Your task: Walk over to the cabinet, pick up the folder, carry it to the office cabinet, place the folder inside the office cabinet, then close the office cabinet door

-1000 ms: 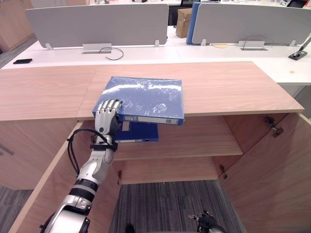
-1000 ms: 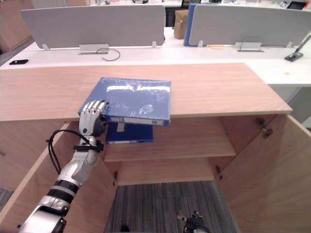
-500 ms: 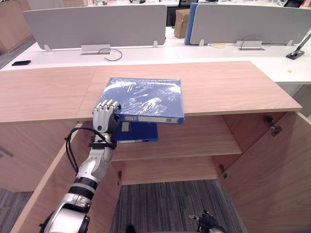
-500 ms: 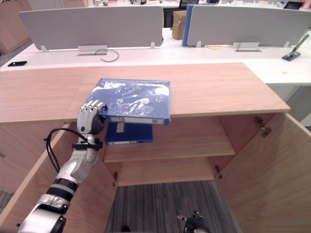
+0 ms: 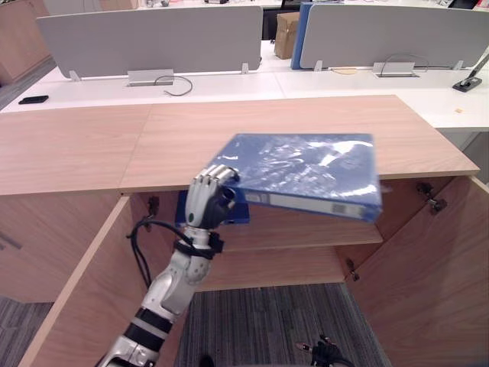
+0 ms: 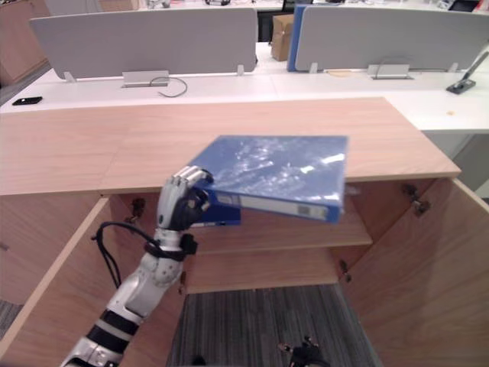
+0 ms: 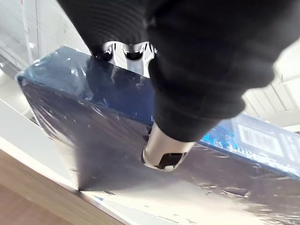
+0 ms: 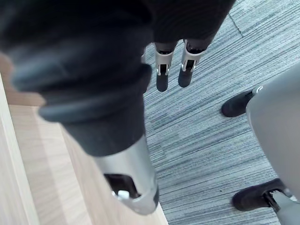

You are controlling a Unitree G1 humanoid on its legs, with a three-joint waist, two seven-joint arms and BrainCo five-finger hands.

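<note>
The blue folder (image 5: 306, 172), wrapped in shiny plastic, is in the air in front of the cabinet top's front edge, over the open compartment. It lies roughly flat with its labelled spine toward me. My left hand (image 5: 210, 195) is shut on its near left corner, fingers over the cover. In the left wrist view the folder (image 7: 93, 122) runs past my thumb (image 7: 164, 150), which presses its underside. My right hand (image 8: 161, 75) hangs low over the grey carpet with relaxed fingers and holds nothing.
The wooden cabinet top (image 5: 99, 145) is bare. Both doors stand open, left door (image 5: 84, 283) and right door (image 5: 428, 260). A second blue folder (image 5: 238, 212) lies on the inner shelf (image 5: 306, 222). White desks with grey dividers (image 5: 153, 38) stand behind.
My left hand has lifted the folder off the cabinet top and swung it to the right and toward me. The right hand has not moved.
</note>
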